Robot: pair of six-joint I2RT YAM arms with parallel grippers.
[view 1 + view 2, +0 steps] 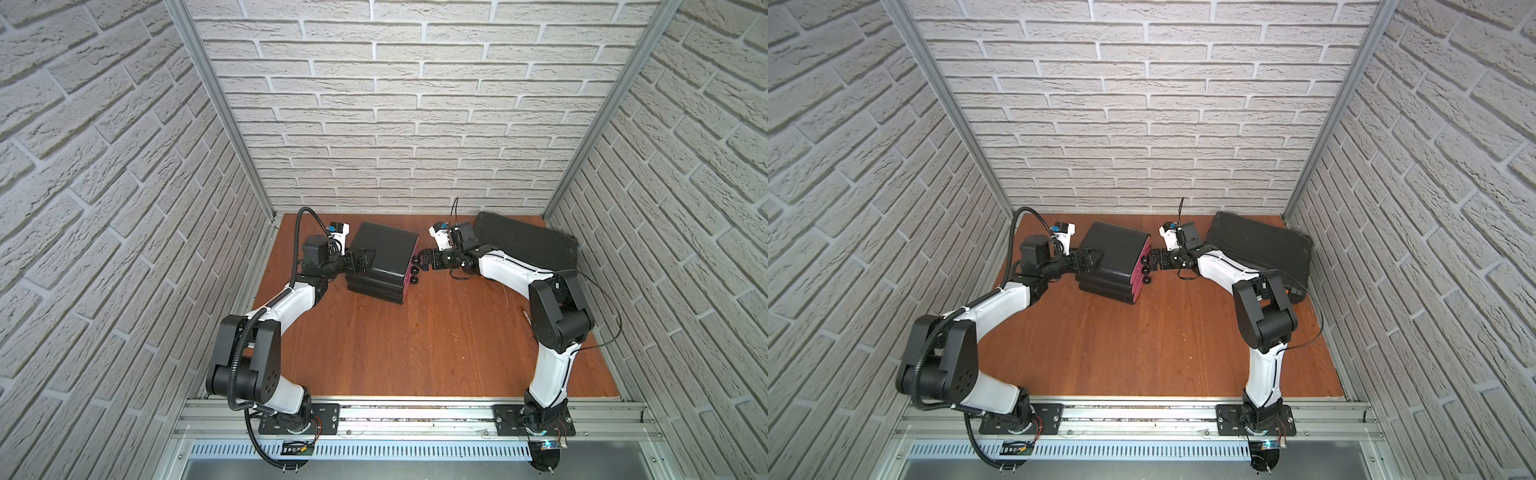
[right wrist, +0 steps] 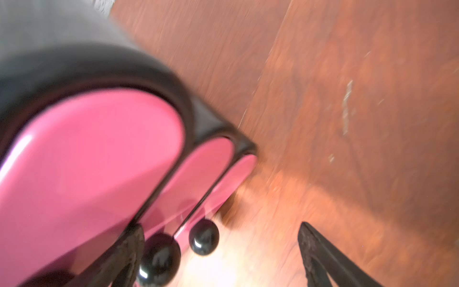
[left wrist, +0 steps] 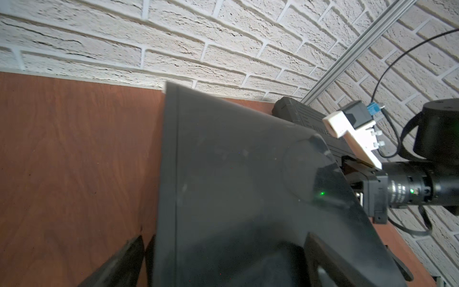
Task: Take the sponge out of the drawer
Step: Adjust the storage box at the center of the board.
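A black drawer unit (image 1: 382,253) (image 1: 1113,253) stands at the back of the table, its three pink drawer fronts (image 2: 87,154) facing right, all pushed in. The sponge is hidden. My left gripper (image 1: 361,259) (image 3: 227,256) is open at the unit's rear left, its fingers (image 3: 134,261) straddling the black casing (image 3: 236,174). My right gripper (image 1: 424,259) (image 2: 219,246) is open right in front of the black knobs (image 1: 414,270). Two knobs (image 2: 159,258) (image 2: 203,237) show between its fingers (image 2: 318,251). Nothing is gripped.
A black ribbed case (image 1: 528,241) (image 1: 1262,245) lies at the back right, behind the right arm. The wooden tabletop (image 1: 415,340) is boxed in by brick-pattern walls on three sides. The right arm's wrist (image 3: 397,191) shows just past the unit in the left wrist view.
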